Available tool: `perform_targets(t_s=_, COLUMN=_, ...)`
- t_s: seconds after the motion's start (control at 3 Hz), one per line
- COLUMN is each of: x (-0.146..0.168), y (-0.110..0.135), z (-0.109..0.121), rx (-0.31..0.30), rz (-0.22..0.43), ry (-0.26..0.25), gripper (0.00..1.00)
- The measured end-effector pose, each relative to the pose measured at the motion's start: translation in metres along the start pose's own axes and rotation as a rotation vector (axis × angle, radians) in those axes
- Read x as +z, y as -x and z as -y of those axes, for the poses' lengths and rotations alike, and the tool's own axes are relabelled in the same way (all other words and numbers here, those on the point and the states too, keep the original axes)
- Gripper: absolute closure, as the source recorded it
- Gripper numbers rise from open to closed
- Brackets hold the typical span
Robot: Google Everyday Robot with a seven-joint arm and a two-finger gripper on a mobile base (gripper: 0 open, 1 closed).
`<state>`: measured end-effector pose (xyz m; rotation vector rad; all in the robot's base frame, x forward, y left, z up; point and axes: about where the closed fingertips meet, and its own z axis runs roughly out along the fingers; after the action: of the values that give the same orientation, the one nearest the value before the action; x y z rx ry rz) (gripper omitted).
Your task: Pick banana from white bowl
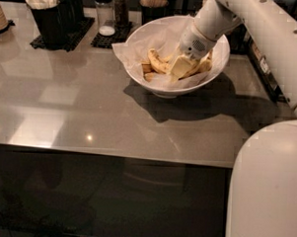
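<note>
The white bowl (218, 57), lined with crinkled white paper, stands on the grey counter at the back, right of centre. The yellow banana (159, 62) lies curved inside it, its left end free and its middle hidden behind the gripper. The brownish ends of other bananas show at its left. My gripper (179, 66) is down inside the bowl, right on the middle of the banana, with the white arm coming in from the upper right.
Black cups with white utensils (50, 11), two shakers (107, 12) on a black mat and a cup of wooden sticks (153, 1) line the back edge. A black rack (262, 63) stands at the right. My white body (269, 190) fills the lower right.
</note>
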<state>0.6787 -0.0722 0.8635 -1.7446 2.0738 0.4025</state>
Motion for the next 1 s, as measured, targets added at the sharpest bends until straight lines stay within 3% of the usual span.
perform_targets(t_s=0.33, x=-0.011, y=0.0, z=-0.003, rx=-0.018, rz=0.002, ry=-0.015, gripper=1.0)
perform_targets(t_s=0.67, x=-0.036, y=-0.009, z=-0.015, rx=-0.028, rz=0.015, ry=-0.042, gripper=1.0)
perform_targets(t_s=1.0, x=-0.076, y=-0.029, z=-0.041, rx=-0.014, rz=0.016, ry=-0.083, gripper=1.0)
